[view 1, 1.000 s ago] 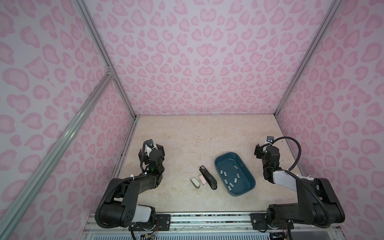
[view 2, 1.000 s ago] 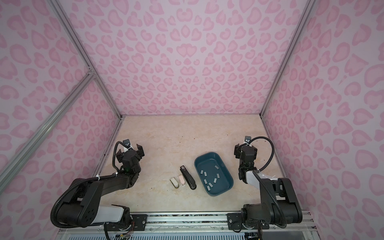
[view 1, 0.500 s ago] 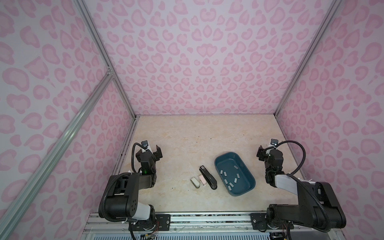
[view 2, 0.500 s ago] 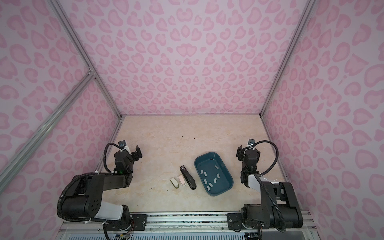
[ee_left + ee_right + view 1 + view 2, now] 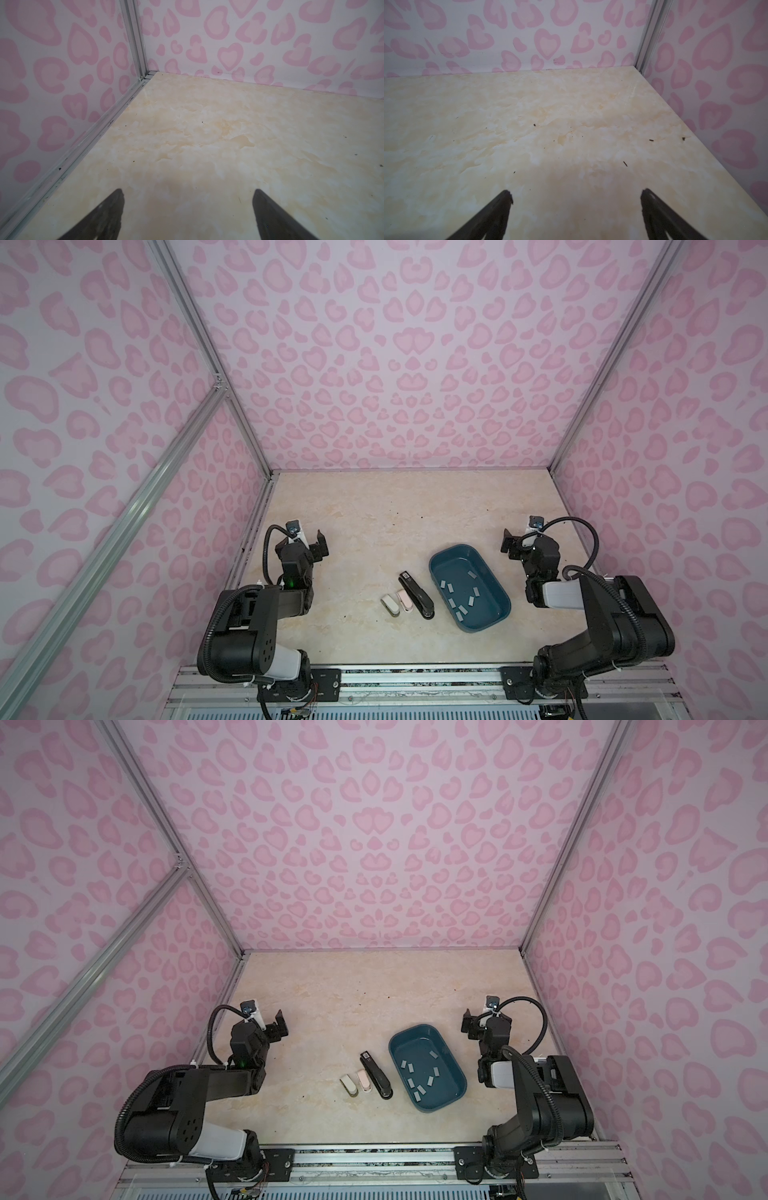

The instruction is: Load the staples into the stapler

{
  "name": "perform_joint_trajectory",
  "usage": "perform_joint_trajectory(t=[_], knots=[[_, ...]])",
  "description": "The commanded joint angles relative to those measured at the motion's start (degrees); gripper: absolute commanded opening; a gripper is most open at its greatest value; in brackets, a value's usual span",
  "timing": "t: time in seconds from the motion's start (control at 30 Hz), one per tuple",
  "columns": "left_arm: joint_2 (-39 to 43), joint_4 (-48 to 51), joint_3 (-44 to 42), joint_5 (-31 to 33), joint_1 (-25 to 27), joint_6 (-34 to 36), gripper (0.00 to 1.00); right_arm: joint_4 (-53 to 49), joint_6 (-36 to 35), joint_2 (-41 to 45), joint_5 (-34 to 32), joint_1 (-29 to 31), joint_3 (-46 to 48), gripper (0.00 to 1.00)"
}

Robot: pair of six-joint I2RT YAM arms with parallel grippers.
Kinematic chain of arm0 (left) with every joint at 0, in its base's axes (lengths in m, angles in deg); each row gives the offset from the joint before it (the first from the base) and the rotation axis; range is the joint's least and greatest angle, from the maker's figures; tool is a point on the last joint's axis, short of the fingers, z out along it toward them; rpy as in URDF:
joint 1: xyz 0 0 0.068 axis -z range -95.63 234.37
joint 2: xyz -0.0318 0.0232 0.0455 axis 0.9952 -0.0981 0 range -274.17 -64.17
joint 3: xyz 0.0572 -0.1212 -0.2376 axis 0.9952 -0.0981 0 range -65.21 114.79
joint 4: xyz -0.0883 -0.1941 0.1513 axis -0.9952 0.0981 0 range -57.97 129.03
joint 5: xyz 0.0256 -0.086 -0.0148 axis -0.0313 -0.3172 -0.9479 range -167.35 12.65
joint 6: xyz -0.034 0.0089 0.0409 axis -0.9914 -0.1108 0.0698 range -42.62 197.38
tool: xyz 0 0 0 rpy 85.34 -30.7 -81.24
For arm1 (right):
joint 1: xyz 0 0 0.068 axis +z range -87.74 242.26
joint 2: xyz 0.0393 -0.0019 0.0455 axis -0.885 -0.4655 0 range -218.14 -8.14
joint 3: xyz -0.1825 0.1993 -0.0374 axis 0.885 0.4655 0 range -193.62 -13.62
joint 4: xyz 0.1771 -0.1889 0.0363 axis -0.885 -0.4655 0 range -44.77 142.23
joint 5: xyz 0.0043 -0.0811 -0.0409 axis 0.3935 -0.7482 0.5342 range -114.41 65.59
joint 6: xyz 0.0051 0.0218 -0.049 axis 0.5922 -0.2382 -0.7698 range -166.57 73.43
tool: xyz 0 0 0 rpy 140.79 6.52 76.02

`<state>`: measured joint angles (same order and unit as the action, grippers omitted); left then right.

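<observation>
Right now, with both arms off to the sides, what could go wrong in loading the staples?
The staples lie flat and scattered in the tray; thin strips may slip from the right end effector, and the wall could block a low approach.
The black stapler, pink stapler and white stapler lie packed side by side; grasping one may shove its neighbours.
The black stapler looks shut, so it likely needs opening first.

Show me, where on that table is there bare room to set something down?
Widest bare patch: the table between the back wall and the blue tray. A narrower strip lies between the staplers and the front rail. Crowded spot: the staplers side by side, close beside the tray holding the staples.
</observation>
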<state>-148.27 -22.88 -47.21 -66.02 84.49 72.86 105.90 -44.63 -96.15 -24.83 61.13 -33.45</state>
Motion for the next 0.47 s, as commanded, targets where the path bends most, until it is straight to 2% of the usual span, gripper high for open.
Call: perform_joint_trajectory(t=[0.0, 0.43], knots=[[-0.1, -1.8, 0.3, -0.4, -0.1, 0.0, 0.97, 0.9, -0.6, -0.1, -0.2, 0.1, -0.1, 0.97], [-0.1, -1.6, 0.4, -0.6, -0.1, 0.0, 0.97, 2.3, -0.8, 0.3, -0.9, 0.5, 0.9, 0.97]])
